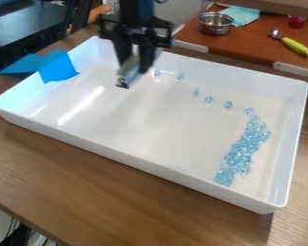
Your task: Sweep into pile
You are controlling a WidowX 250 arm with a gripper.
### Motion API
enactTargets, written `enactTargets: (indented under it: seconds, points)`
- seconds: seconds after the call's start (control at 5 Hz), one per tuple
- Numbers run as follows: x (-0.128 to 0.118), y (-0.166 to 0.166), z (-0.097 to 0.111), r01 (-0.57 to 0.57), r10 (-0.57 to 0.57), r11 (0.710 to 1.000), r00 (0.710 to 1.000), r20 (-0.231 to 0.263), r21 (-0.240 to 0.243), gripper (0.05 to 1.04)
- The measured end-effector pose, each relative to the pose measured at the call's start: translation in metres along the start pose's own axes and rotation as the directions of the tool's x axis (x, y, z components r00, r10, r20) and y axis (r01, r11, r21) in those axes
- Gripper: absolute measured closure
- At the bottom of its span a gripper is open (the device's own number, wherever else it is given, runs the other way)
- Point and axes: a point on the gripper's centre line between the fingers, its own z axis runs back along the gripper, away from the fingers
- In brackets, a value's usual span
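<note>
You've got the sweep part done: main heap of blue bits (241,153) lies in a long band at approx 3 to 5 o'clock in the tray (118,154), w/ strays (209,99) strung out from 12 to 3. Gripper (134,67) is over the tray nr 12, pale piece (127,74) at its tip, it's pinched in the jaws. Next move prob needs a low push from 12 toward 4 o'clock; no legible labels/writing.

The tray (127,156) sits on the tabletop (86,192). In it, a bead pile (237,156) lies near the right edge, stray beads (228,104) near the back edge; tape (57,69) crosses the left. On the rear tabletop (253,45), the pot (215,25) is left of the cloth (245,15) and spoon (295,46).
</note>
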Motion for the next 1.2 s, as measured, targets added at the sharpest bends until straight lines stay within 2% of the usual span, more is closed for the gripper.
enactTargets:
  seconds: [0.4,0.6,0.8,1.0,1.2]
  points:
    - [0.016,0.042,-0.034,0.017,-0.012,0.994,0.999,-0.044,0.106,0.706]
    - [0.027,0.048,-0.044,0.025,-0.02,0.991,0.999,-0.036,0.134,0.705]
    - [0.034,0.05,-0.052,0.013,-0.007,0.989,0.999,-0.04,0.146,0.706]
    - [0.042,0.049,-0.054,0.018,-0.012,0.99,0.999,-0.047,0.137,0.706]
    - [0.038,0.047,-0.055,0.033,-0.023,0.991,0.997,-0.079,0.132,0.706]
